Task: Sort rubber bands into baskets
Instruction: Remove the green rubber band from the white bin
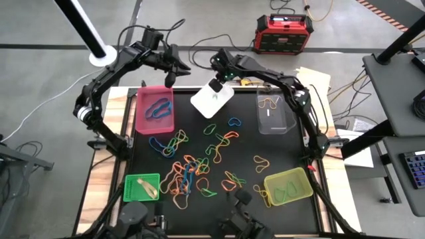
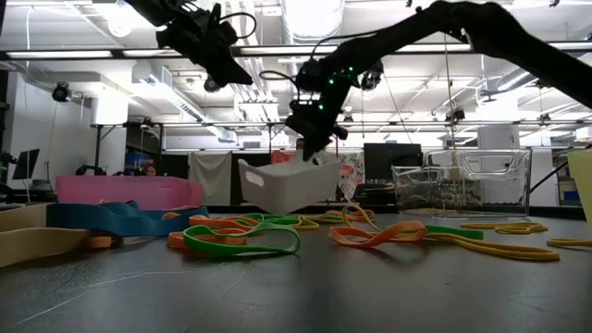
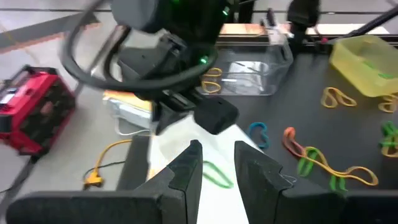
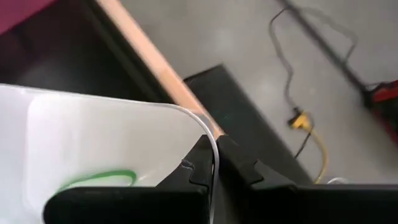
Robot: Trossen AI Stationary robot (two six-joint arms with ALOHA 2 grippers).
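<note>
Overhead, the black desk [image 1: 279, 149] carries five baskets around a central scatter of rubber bands [image 1: 189, 169]. The pink basket [image 1: 155, 110] lies at about ten o'clock and holds a blue band; the clear basket [image 1: 274, 111] at two o'clock holds an orange band; the yellow basket [image 1: 288, 185] at four o'clock holds a green loop; the green basket [image 1: 142, 187] at eight o'clock holds a tan band. The white basket [image 1: 212, 99] sits near twelve o'clock, turned diagonally. The right gripper [image 1: 219, 78] is at the white basket's far corner with its fingers [image 4: 200, 163] closed on the rim, the thin white wall pinched between them in the right wrist view; a green band [image 4: 99, 179] lies inside that basket. In the low view the white basket [image 2: 289, 183] appears tilted, one side higher than the other, beneath the right gripper [image 2: 310, 148]. The left gripper [image 1: 170, 73] hangs above the desk's far edge, between the pink and white baskets at about eleven o'clock; its fingers [image 3: 186, 171] stand slightly apart with nothing between them. Loose bands in orange, green, blue and yellow spread from the centre toward six o'clock, with a blue cluster [image 1: 159, 144] just below the pink basket. A red box [image 1: 284, 33] sits on the floor beyond the desk at one o'clock.
</note>
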